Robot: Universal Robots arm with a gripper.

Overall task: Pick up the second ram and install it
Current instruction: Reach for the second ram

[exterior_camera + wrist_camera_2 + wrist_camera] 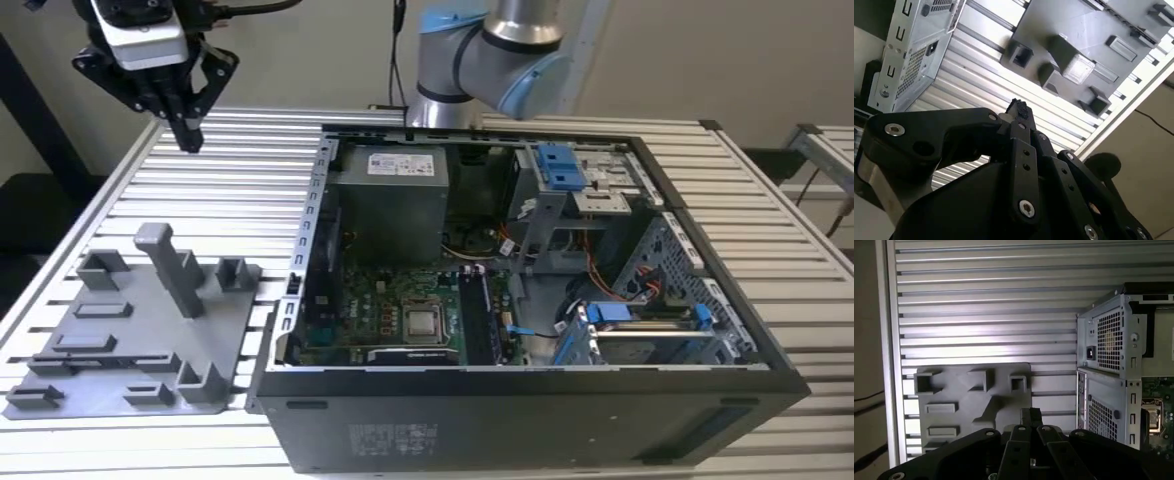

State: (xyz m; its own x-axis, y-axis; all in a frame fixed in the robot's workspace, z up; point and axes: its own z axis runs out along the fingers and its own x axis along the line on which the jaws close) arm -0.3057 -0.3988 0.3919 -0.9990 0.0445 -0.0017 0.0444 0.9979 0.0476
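The hand (187, 138) hangs at about eleven o'clock in the exterior view. Its wrist is upright, and its black fingers (178, 105) point down toward six o'clock with the tips pressed together and nothing between them. The arm (487, 45) shows its grey-and-blue joint at twelve o'clock. In the second wrist view the fingertips (1016, 107) meet.

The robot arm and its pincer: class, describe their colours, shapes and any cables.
The arm has silver-grey tubes with light-blue joint caps, and a black cable hangs beside it. The pincer is black, built from flat linkage plates that taper to narrow tips and are fastened with silver screws. A white-and-grey housing sits above it.
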